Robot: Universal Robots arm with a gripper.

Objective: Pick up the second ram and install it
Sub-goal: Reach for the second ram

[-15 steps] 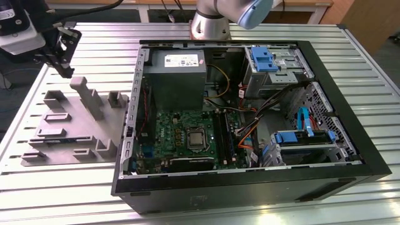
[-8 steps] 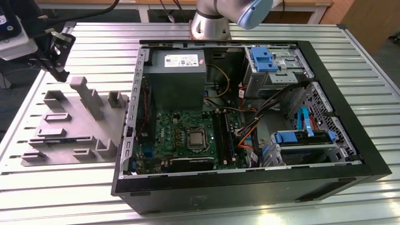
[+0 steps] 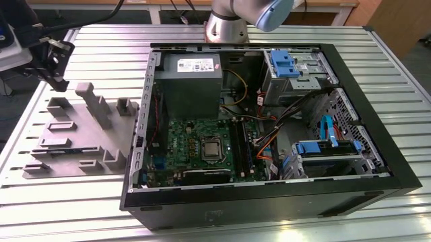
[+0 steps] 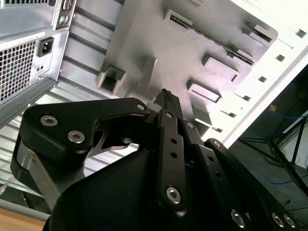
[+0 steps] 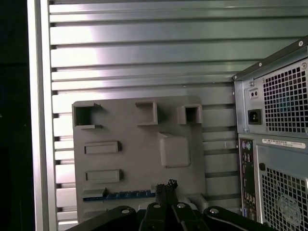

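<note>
Standing on its long edge in a slot of the grey fixture plate (image 5: 139,139), the second ram (image 5: 120,195) showed in the first wrist view as a blue-green strip along one side of that plate, not yet lifted. Held upright like that, its top edge was free for a pinch from above, which I judge was the reason for the slot. Low grey blocks (image 5: 102,147) and taller pockets (image 5: 190,114) stood around it on the same plate, each apart from the stick. The plate lay flat on the slatted metal table (image 3: 135,55), just beside the open computer case (image 3: 269,206), at the exterior view's left, so the carry from rack to board looked short. Inside the case the motherboard (image 3: 181,141) lay face up with its long black slots (image 3: 241,146) beside the processor; whether a stick already sat in one of them I could not tell.

The gripper (image 5: 166,186) hung well above the plate, clear of the ram and touching nothing. Its fingers (image 4: 166,98) were drawn together to a narrow point with nothing between them. In the exterior view the wrist (image 3: 50,55) stood over the plate's far corner, tool aimed down at the fixture, while the arm's base (image 3: 225,25) rose behind the case
</note>
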